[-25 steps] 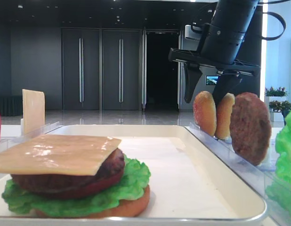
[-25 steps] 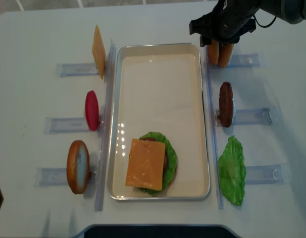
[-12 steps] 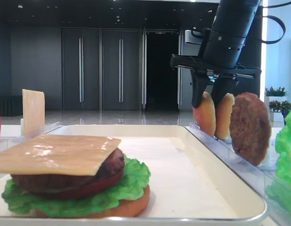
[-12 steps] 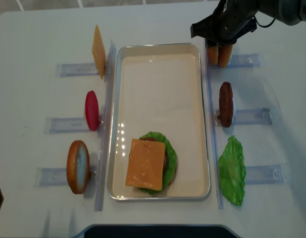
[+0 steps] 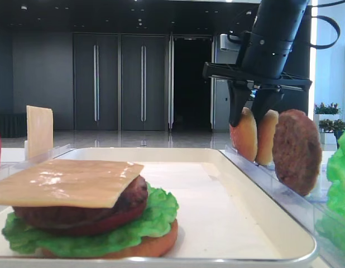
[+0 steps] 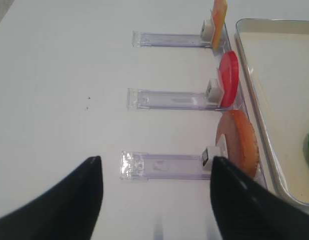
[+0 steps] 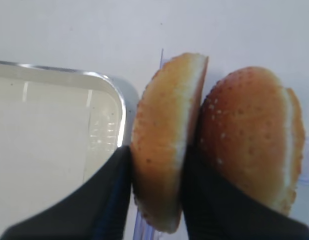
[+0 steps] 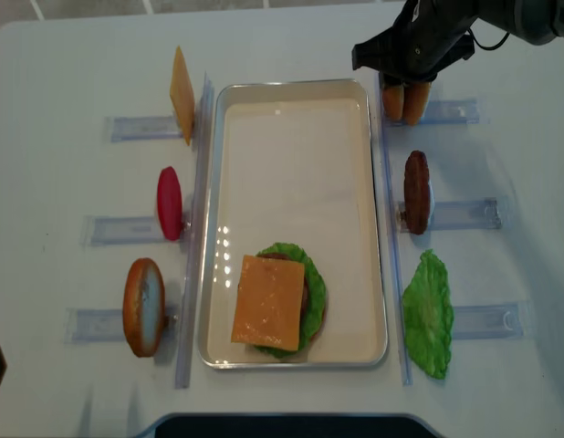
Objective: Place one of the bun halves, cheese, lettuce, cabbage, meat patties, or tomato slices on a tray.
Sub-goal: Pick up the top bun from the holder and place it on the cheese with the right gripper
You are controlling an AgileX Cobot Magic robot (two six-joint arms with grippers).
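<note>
Grip: right gripper (image 7: 157,200) clamped on domed, speckled bun half (image 7: 167,140)
Hidden: fingertips cut off below; left gripper (image 6: 154,200) spread, empty

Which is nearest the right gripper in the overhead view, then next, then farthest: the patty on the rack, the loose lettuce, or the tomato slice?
From the right gripper:
1. Patty, right of the tray.
2. Lettuce, front right.
3. Tomato slice, across the tray on the left.

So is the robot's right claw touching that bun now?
Touching. In the right wrist view the right gripper has its dark jaws pressed against both faces of the bun half nearest the tray, with no gap showing.
</note>
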